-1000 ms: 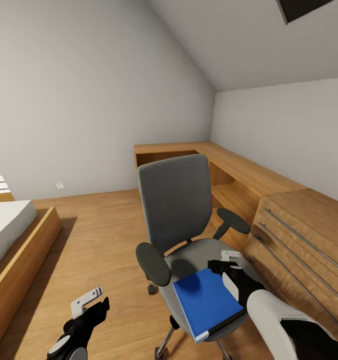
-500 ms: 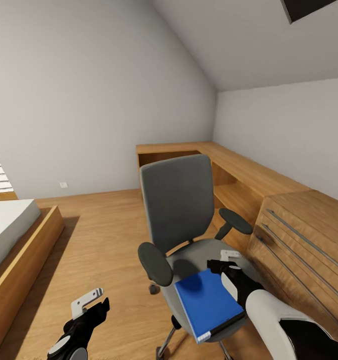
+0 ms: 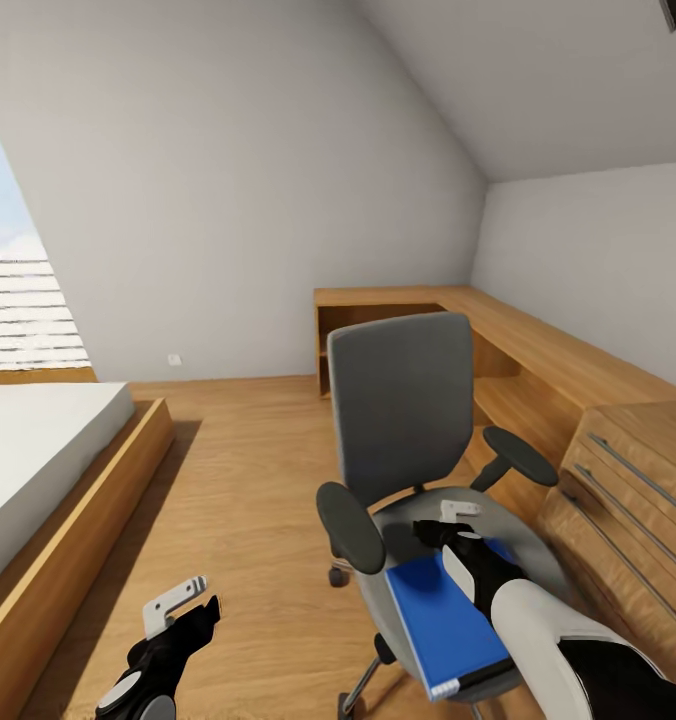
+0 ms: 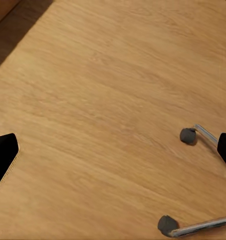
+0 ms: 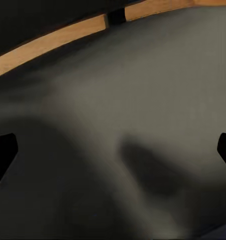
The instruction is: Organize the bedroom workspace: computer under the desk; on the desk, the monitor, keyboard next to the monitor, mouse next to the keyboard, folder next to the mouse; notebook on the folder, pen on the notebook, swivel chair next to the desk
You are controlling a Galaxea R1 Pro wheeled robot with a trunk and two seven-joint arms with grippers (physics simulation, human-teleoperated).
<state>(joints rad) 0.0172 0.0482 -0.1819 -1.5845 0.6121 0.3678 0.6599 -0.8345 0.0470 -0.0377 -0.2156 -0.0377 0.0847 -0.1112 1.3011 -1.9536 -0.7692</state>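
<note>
Honey-coloured wood floor (image 3: 248, 480) runs wide around me, a low bed (image 3: 38, 470) on my left and a light wooden chest (image 3: 628, 500) with bar handles on my right. Between them stands the swivel chair (image 3: 403, 400), grey back upright, its wheeled legs (image 4: 195, 134) showing below my left claw (image 3: 183, 610), which hangs idle with its fingers parted over bare floor. The blue folder (image 3: 443, 625) lies flat on the seat's front, overhanging the edge toward me. My right claw (image 3: 456, 520) hovers low over the seat just behind the folder, fingers spread wide and holding nothing; its own camera sees grey padding (image 5: 143, 125) between the tips.

I judge this is the folder step, with the grasp not yet made. Next I would need to bring the right claw onto an edge of the folder and close there, since it lies flat.

Against half a second ago the view has swung: more bed and window show, and the chair sits further right in the picture.
</note>
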